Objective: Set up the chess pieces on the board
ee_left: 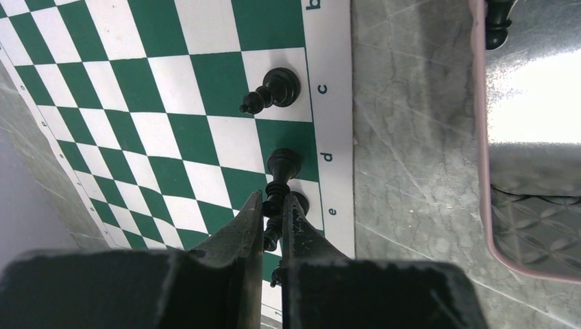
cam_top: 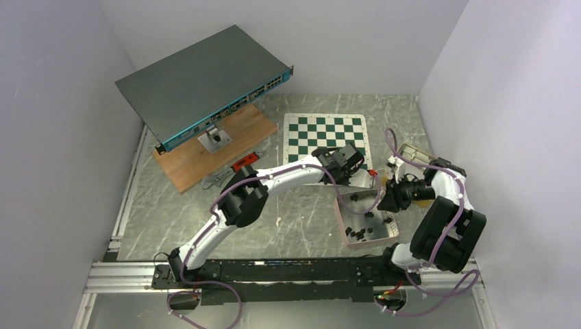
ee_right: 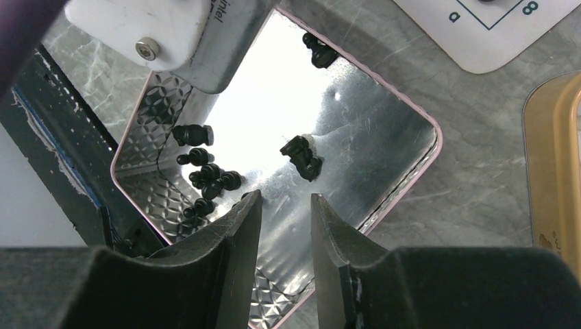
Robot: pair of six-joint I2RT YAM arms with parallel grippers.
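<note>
The board (cam_top: 325, 133) lies at the back centre; in the left wrist view the board (ee_left: 171, 103) fills the left side. Black chess pieces stand on its near edge row: one (ee_left: 274, 89) by the letter c, one (ee_left: 283, 163) by d. My left gripper (ee_left: 274, 199) is shut on the thin stem of the second chess piece (ee_left: 276, 190), whose base rests on the square by d. My right gripper (ee_right: 286, 199) hovers open and empty over the metal tray (ee_right: 428, 130). Several loose pieces lie in it: a cluster (ee_right: 209, 179) and single ones (ee_right: 301, 156).
The pinkish-rimmed tray (cam_top: 340, 219) sits in front of the board's near right corner, just beside the left gripper (cam_top: 356, 161). A yellowish container (ee_right: 555, 171) lies to its right. A grey network switch (cam_top: 205, 82) leans over a wooden slab (cam_top: 205, 147) at the back left, with a red tool (cam_top: 244, 164) nearby.
</note>
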